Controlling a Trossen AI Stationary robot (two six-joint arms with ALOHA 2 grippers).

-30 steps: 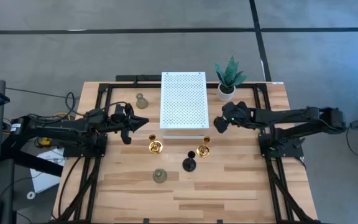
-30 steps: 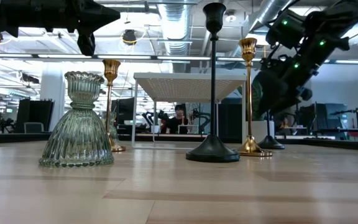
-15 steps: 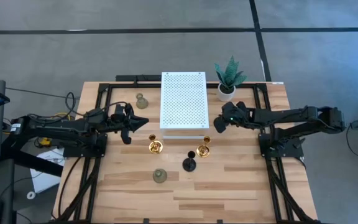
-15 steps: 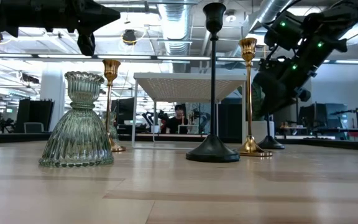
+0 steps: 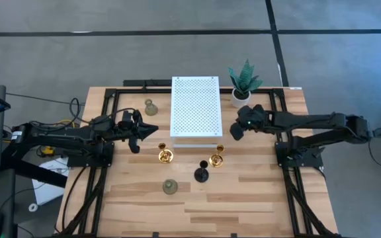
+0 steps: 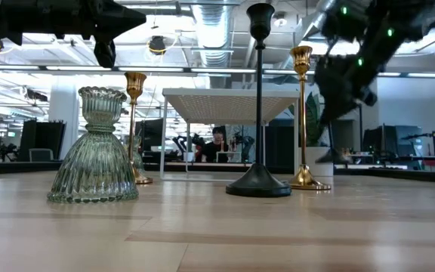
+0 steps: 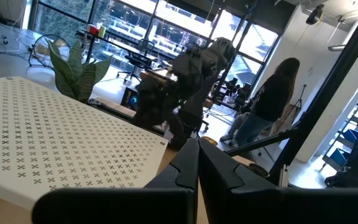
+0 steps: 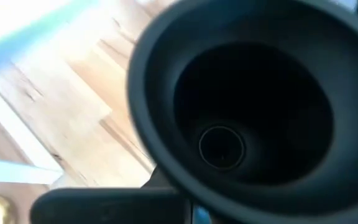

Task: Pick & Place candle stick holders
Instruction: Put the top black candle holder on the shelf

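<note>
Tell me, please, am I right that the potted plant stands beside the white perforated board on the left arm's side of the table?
Not quite: the potted plant stands beside the white perforated board on the right arm's side of the table, not the left arm's. The high view shows it.

In the right wrist view a black candle holder's cup (image 8: 241, 118) fills the picture so closely that its stem and base are cut off, and the right gripper's fingers are partly hidden behind it. From above, that holder cannot be made out under the right gripper (image 5: 235, 131) near the white perforated board (image 5: 194, 106). In the low view the right arm (image 6: 353, 53) is blurred, and the top edge cuts off the left arm (image 6: 59, 19).
</note>
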